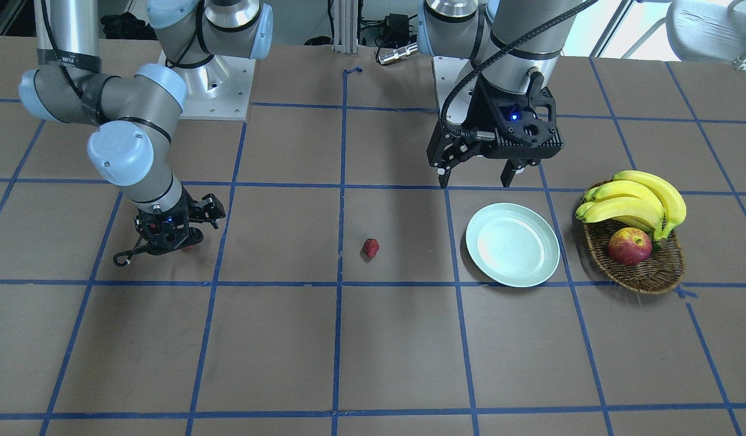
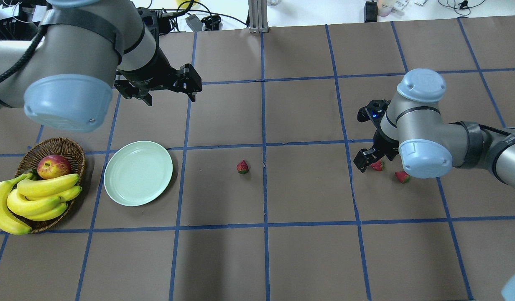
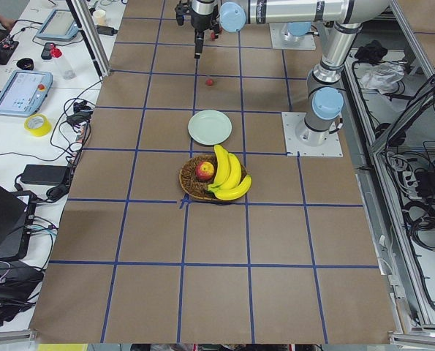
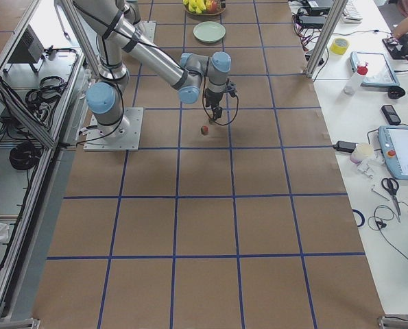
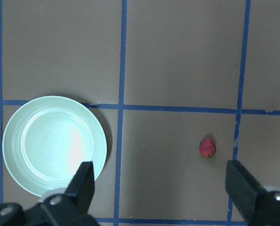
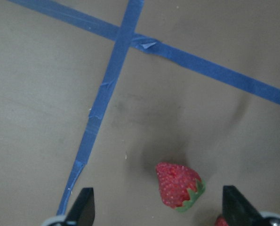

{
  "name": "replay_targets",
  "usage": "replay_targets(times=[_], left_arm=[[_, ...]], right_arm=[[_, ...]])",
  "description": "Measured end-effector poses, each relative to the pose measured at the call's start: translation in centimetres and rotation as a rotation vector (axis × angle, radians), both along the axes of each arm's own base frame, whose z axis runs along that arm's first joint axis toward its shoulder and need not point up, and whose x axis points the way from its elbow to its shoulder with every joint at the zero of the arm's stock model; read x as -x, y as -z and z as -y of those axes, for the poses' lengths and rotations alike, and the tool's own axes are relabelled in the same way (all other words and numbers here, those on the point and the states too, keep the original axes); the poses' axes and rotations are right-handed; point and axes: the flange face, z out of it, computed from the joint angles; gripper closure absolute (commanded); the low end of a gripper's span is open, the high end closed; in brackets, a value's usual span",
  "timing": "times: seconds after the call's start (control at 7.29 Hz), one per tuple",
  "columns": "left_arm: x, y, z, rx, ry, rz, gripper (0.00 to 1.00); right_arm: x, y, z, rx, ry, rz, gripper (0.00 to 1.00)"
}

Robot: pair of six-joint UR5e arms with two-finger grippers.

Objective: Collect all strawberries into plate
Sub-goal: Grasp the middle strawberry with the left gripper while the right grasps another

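One strawberry [image 2: 242,167] lies alone mid-table; it also shows in the left wrist view [image 5: 207,147]. Two more strawberries [image 2: 378,165] [image 2: 402,177] lie on the table by my right gripper [image 2: 368,161]. That gripper is low and open. In the right wrist view one strawberry [image 6: 178,185] lies between its open fingers, and another [image 6: 220,221] shows at the bottom edge. The mint-green plate [image 2: 138,172] holds nothing. My left gripper [image 2: 169,94] is open and empty, hovering above the table beyond the plate [image 5: 52,143].
A wicker basket [image 2: 52,146] with a bunch of bananas [image 2: 36,196] and a red-yellow apple [image 2: 53,166] stands just left of the plate. Blue tape lines grid the brown table.
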Motion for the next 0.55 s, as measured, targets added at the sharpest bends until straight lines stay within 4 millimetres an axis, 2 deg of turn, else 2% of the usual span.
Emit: replay_targets(times=[0.14,0.27,0.55], left_arm=[[1.2,2.5,0.6,0.011,-0.011,-0.007,0.00],[2.2,5.7,1.1,0.010,-0.029,-0.013,0.00],[4.3,11.3,0.6,-0.012,-0.024,-0.006,0.00]], right_arm=[[0.2,0.6,0.2,-0.001,-0.004,0.000,0.19],[0.3,1.3,0.2,-0.007,-0.007,-0.004,0.38],[0.6,2.0,0.3,-0.020,-0.019,-0.028,0.78]])
